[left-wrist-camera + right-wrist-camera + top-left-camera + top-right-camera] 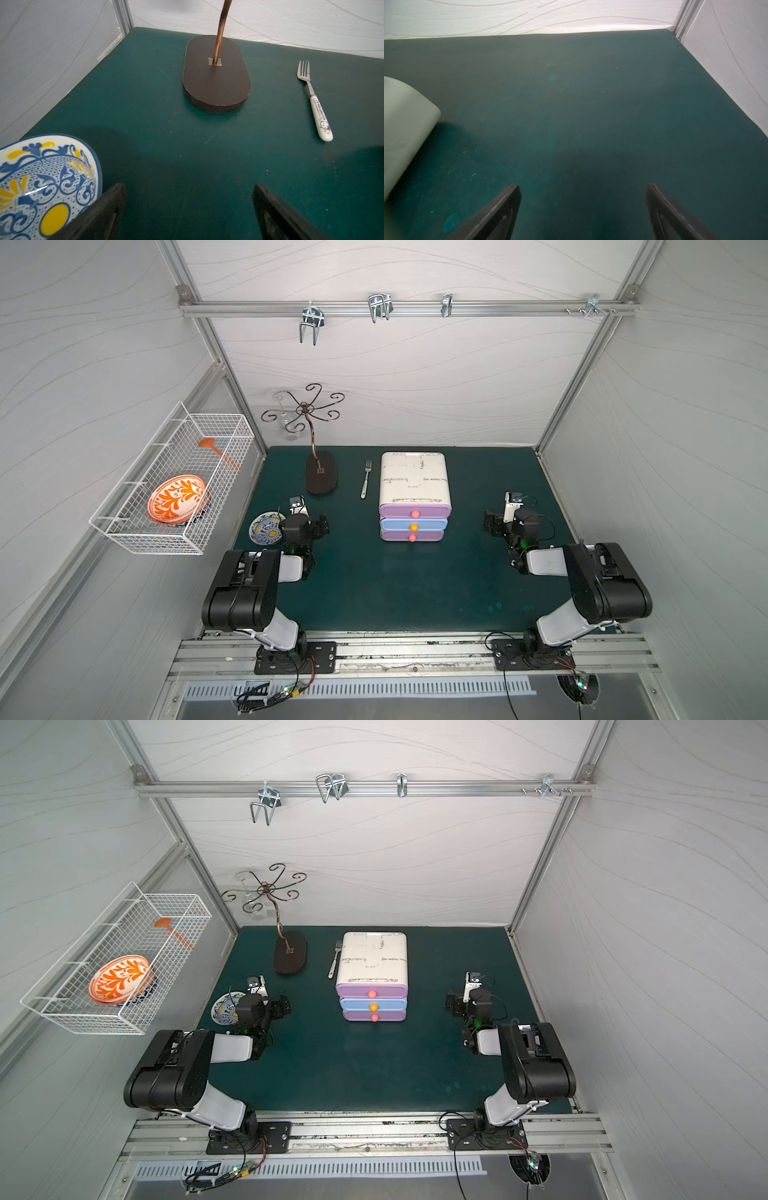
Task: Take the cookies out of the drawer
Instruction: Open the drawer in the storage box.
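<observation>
A white drawer unit (413, 481) (372, 959) stands at the middle back of the green mat. Its three drawers, purple (395, 512), blue (397, 525) and purple (395, 536), are all shut. The cookies are hidden. My left gripper (321, 526) (283, 1006) (189, 187) hovers left of the unit, open and empty. My right gripper (492, 523) (454, 1004) (584, 186) hovers right of it, also open with only mat between its fingers. A corner of the unit (404, 124) shows in the right wrist view.
A fork (365, 480) (315, 110) lies just left of the unit. A brown stand with curled hooks (321, 477) (216, 79) is further left. A blue and yellow plate (262, 526) (41, 182) sits beside my left gripper. A wire basket (174, 531) on the left wall holds an orange plate (176, 498).
</observation>
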You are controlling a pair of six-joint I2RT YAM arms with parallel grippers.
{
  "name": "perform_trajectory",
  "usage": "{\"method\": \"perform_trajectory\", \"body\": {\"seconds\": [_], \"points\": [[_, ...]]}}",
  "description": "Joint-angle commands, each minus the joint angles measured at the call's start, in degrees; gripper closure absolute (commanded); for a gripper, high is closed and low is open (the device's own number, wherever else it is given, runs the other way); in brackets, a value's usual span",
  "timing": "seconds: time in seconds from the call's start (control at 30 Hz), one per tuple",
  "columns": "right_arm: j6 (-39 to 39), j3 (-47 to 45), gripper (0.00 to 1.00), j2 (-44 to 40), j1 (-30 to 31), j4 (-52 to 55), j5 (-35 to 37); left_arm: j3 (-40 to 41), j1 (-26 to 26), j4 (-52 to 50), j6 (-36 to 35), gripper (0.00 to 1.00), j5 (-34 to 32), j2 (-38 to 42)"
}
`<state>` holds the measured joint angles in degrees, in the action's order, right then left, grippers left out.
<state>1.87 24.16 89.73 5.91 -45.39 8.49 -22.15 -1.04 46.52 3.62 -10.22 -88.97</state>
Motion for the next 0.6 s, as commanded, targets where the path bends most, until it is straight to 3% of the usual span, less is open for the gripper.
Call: {"method": "perform_trajectory", "body": {"seconds": [0.0,0.57], "points": [[-0.3,0.7,0.01,-0.1,-0.3,-0.2,-0.5,-1.6,-0.2,1.9,-0.3,0.0,0.5,0.2],[-0.6,0.5,0.01,-0.4,-0.2,-0.9,-0.4,-1.4,-0.2,2.2,-0.4,0.0,0.5,0.4]]}}
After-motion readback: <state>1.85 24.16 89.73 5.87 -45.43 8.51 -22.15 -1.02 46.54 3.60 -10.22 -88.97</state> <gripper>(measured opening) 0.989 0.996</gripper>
